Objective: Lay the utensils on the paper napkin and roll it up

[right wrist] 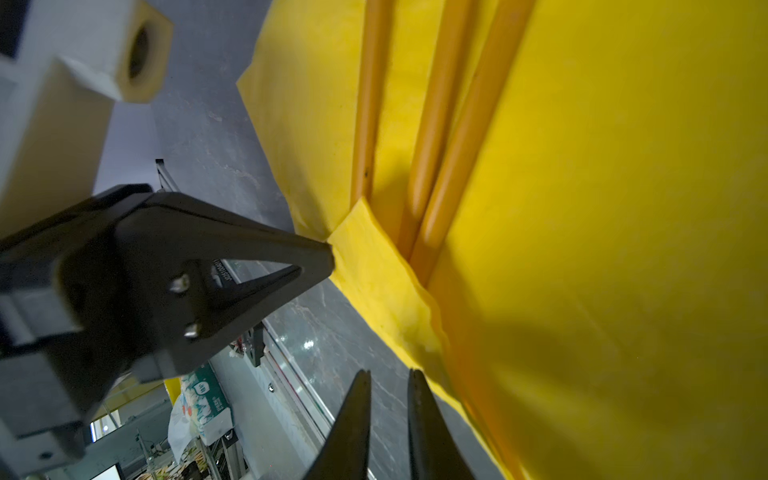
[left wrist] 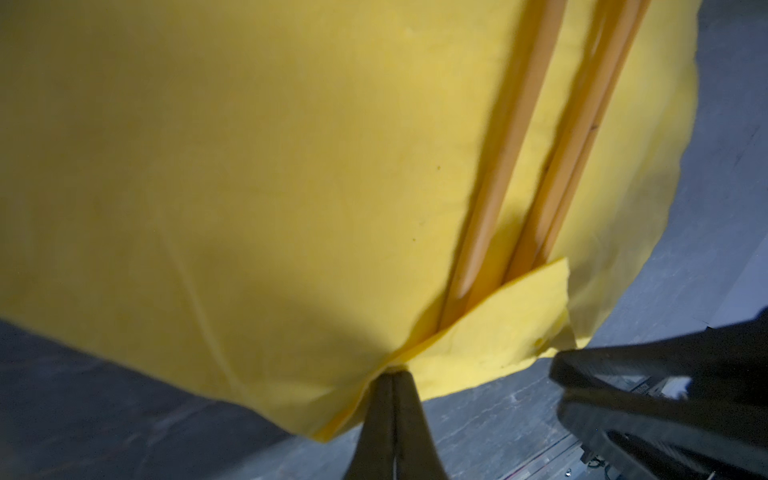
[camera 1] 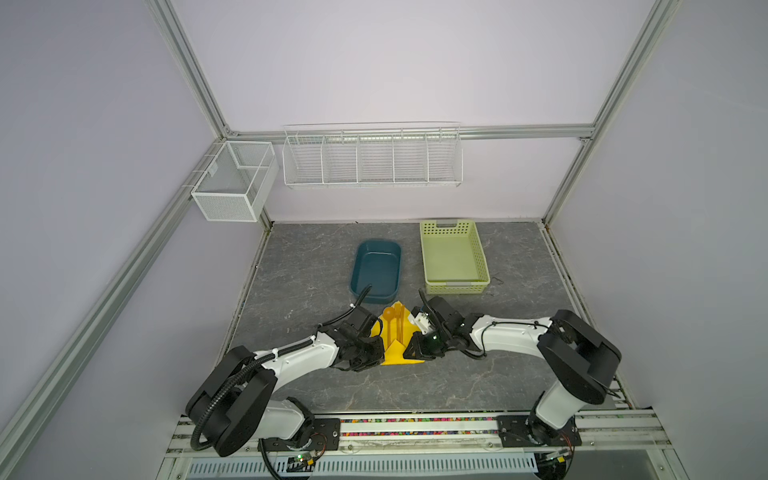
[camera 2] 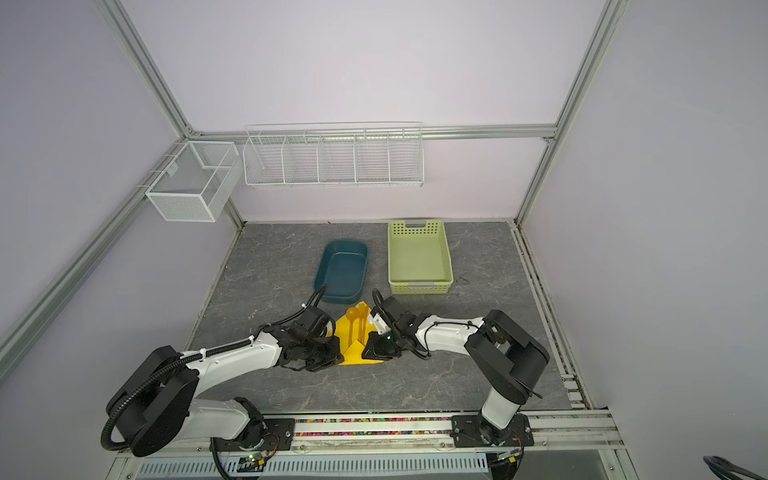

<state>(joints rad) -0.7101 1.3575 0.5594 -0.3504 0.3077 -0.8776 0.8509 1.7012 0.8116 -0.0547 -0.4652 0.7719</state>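
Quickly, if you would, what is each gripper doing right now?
Left gripper: shut, pinching the napkin at its folded edge.
Right gripper: slightly open, holding nothing, beside the napkin.

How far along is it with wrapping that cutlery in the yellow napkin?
Done: the three slim orange-yellow utensils lie side by side on the thin yellow paper napkin, its near corner folded over their handles. In hand: the left gripper pinches the napkin's edge; the right gripper hovers beside it, jaws slightly apart. Still to do: the rolling itself.
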